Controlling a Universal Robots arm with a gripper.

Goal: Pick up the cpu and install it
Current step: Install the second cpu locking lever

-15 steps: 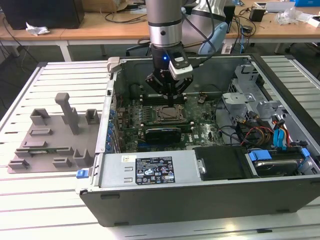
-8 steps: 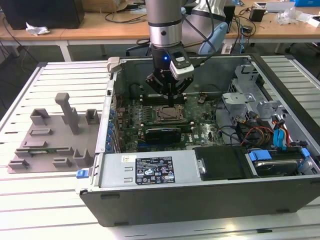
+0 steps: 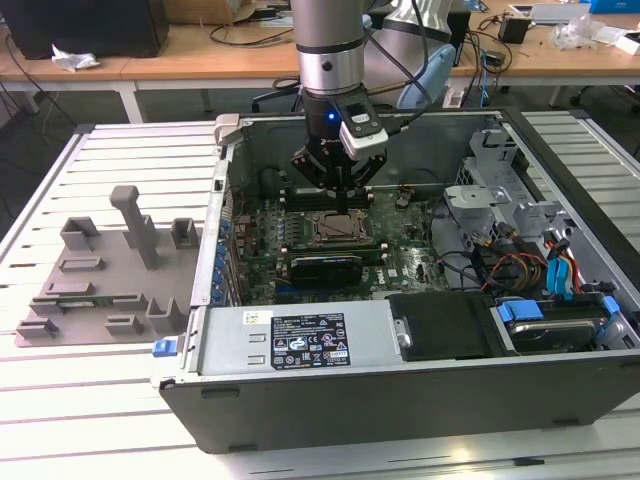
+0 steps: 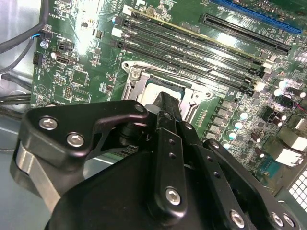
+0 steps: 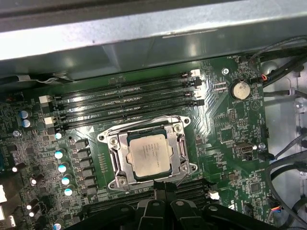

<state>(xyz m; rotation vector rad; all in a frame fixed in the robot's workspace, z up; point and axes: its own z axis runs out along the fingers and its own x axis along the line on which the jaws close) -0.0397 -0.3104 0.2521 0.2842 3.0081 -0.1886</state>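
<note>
**CPU sitting in socket, gripper hovering just above**

The cpu (image 5: 149, 155) is lying flat in the socket (image 5: 120, 165), silver top up, square to the metal frame as far as the first wrist view shows. The gripper (image 3: 343, 200) is hanging directly over it inside the case (image 3: 300, 390). In the first wrist view the fingertips (image 5: 162, 188) are sitting pinched together at the socket's near edge, with nothing between them. Reading it as closed and empty, so the chip looks already placed.

Doing this step well, my take: keep the tool vertical, avoid side load on the chip, and confirm all four edges are seating level in the frame before any pressing. A tilted chip would be risking the socket contacts.

View differences: the first wrist view is giving the clean top-down look at chip and frame. The second wrist view is mostly showing the gripper's black linkage, with the socket corner peeking behind it. The exterior view is adding the context: arm over the motherboard (image 3: 400, 250), and the grey tray (image 3: 100, 280) sitting well apart, outside the case on the exterior view's left.
</note>
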